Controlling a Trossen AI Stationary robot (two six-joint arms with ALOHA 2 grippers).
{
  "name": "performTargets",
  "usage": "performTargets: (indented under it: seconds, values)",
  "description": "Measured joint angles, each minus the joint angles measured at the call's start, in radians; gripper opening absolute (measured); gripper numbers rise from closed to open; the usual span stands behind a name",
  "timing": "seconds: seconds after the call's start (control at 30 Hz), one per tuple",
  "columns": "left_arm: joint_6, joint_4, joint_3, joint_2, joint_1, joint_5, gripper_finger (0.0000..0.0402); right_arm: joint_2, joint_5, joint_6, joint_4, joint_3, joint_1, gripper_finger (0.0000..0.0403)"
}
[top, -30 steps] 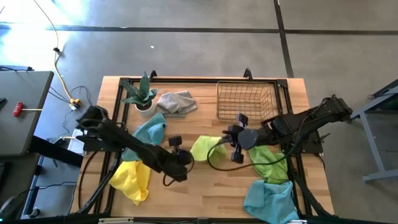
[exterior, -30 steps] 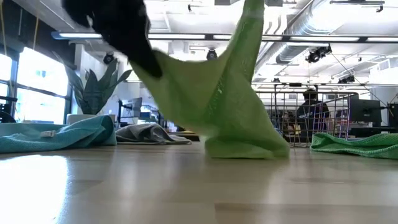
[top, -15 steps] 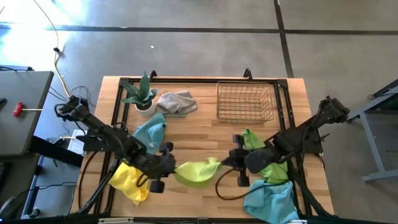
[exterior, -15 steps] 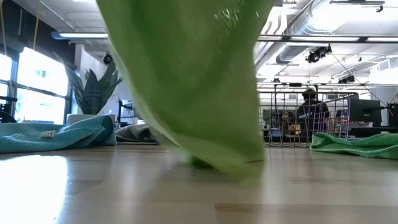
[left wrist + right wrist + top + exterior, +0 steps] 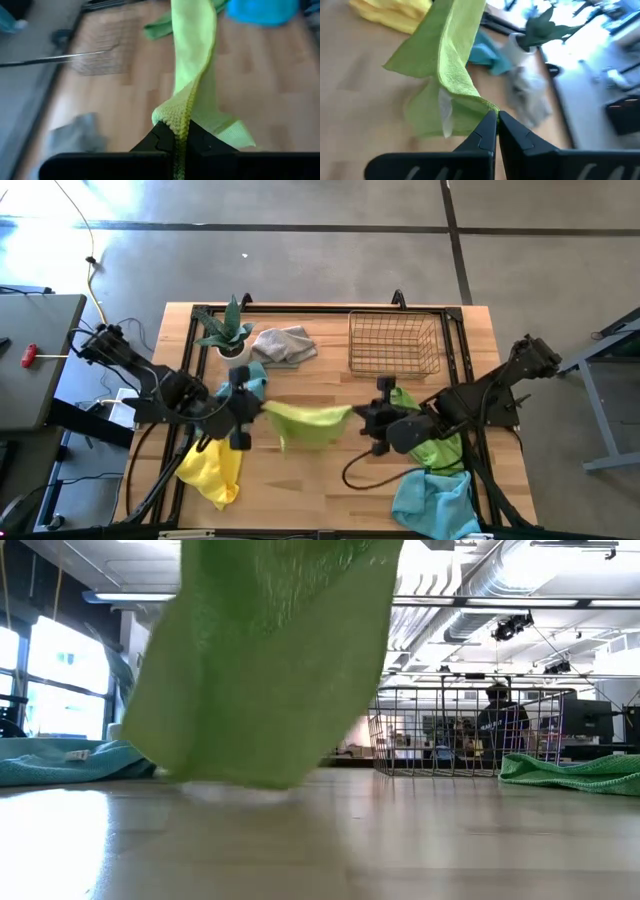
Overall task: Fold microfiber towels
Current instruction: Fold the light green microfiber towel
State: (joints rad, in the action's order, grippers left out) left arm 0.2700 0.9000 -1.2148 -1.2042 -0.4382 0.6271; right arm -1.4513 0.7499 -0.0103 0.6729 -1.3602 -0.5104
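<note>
The left gripper (image 5: 176, 137) pinches a corner of the lime towel (image 5: 194, 65), fingers closed tight on the knit edge. The towel stretches away from it, taut and narrow, over the wooden table (image 5: 270, 90). Beyond lie a wire basket (image 5: 100, 47), another green towel (image 5: 162, 27), a blue towel (image 5: 262, 10) and a grey cloth (image 5: 75, 132).

A lime green towel (image 5: 305, 423) hangs stretched above mid-table; yellow (image 5: 212, 468), blue (image 5: 433, 502), grey (image 5: 284, 344) and green (image 5: 432, 448) towels lie crumpled around.
</note>
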Motion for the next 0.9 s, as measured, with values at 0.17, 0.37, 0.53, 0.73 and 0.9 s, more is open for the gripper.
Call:
performTargets:
  seconds: [0.17, 0.37, 0.53, 0.73, 0.9]
  values:
    - [0.012, 0.024, 0.0, 0.009, 0.049, -0.185, 0.0, -0.002, -0.051, -0.038, -0.016, 0.0, 0.042, 0.0]
    - [0.052, 0.028, 0.0, -0.004, 0.076, -0.246, 0.0, -0.004, -0.068, 0.013, -0.004, 0.0, 0.057, 0.0]
    - [0.051, 0.031, 0.0, -0.004, 0.081, -0.316, 0.0, -0.003, -0.327, 0.055, -0.007, 0.0, 0.078, 0.0]
    - [-0.004, 0.036, 0.0, -0.004, 0.077, -0.253, 0.0, -0.003, -0.226, 0.04, -0.003, 0.0, 0.065, 0.0]
    - [-0.197, 0.099, 0.0, 0.001, 0.085, -0.088, 0.0, -0.003, -0.122, -0.084, -0.004, 0.0, 0.066, 0.0]
